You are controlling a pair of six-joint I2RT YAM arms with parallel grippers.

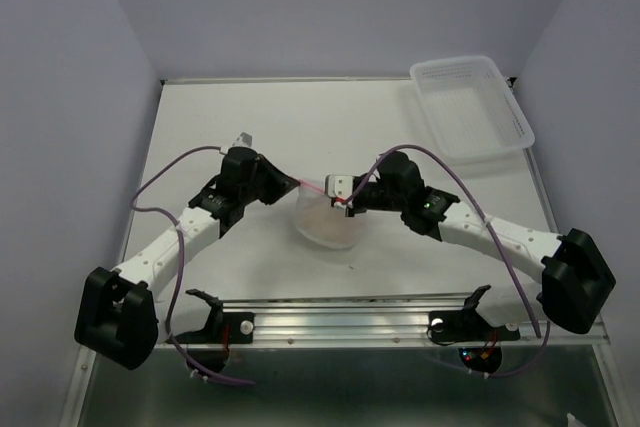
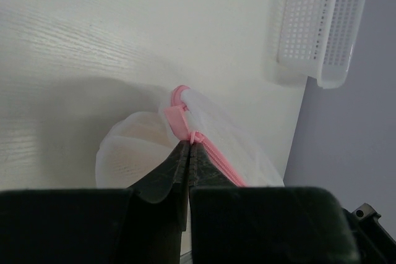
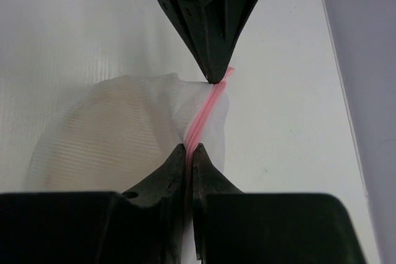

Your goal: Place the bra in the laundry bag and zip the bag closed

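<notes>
The laundry bag (image 1: 326, 223), a white mesh pouch, hangs over the table's middle between both grippers. Its pink zipper rim (image 3: 207, 110) is stretched taut between them and looks closed along that stretch. My left gripper (image 2: 189, 144) is shut on the pink rim at one end, next to a pink tab (image 2: 175, 117); in the top view it (image 1: 297, 185) is at the bag's upper left. My right gripper (image 3: 192, 149) is shut on the rim's other end, at the bag's upper right (image 1: 346, 203). The bra shows only as a faint tan tint through the mesh (image 2: 131, 154).
A clear perforated plastic basket (image 1: 470, 107) stands at the table's back right; it also shows in the left wrist view (image 2: 322, 23). The left gripper's fingers (image 3: 213, 54) point down at the top of the right wrist view. Grey walls enclose the table.
</notes>
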